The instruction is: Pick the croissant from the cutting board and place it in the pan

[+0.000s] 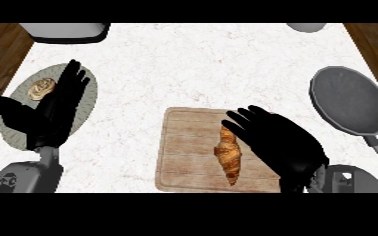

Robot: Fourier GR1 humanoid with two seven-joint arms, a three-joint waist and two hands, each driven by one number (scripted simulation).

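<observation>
A golden-brown croissant (229, 154) lies lengthwise on the wooden cutting board (184, 150) at the lower middle of the counter. My right hand (284, 142) hovers over the board's right part, just right of the croissant, fingers straight and pointing up-left, its fingertips near the croissant's upper end. The dark grey pan (347, 100) sits at the right edge, its handle running down toward the lower right. My left hand (59, 105) rests open at the left, fingers up, over a grey plate.
A grey plate (87, 100) at the left holds a swirled pastry (42, 89), partly hidden by my left hand. A grey appliance (65, 31) stands at the back left, a small grey object (306, 27) at the back right. Wooden floor shows past both counter sides.
</observation>
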